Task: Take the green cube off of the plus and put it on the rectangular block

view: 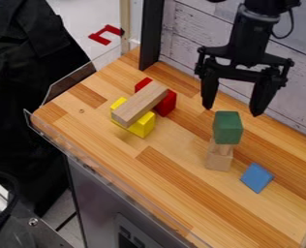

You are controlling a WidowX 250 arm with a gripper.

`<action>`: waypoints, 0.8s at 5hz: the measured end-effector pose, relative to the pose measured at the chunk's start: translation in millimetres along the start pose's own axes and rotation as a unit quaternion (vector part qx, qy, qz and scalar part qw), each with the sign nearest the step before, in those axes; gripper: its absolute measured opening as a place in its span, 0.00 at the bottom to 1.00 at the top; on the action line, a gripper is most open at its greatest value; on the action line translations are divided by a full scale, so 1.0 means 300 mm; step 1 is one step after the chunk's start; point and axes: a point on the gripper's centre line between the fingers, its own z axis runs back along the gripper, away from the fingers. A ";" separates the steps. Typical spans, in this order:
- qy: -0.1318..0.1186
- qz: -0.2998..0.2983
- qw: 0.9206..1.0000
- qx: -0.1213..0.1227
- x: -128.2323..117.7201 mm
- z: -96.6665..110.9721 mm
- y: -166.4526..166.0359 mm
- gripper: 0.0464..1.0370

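Atop the plus (219, 157), the cube (227, 128) sits ungrasped below the spread gripper (232, 111); lift and placement on the block (140, 103) remain.

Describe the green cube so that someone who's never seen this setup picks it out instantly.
On the wooden counter, look toward the right of the camera view, where the black gripper hangs open. Just below it in the picture, the green cube tops a small stack of light wood. It is the only green piece, raised up, while the blue block nearby lies on the counter.
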 end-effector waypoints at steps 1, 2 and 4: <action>0.013 0.002 1.000 0.007 0.002 -0.039 -0.007 0.96; 0.014 0.005 1.000 0.006 0.006 -0.052 -0.012 0.96; 0.018 -0.001 1.000 0.000 0.019 -0.089 -0.029 0.62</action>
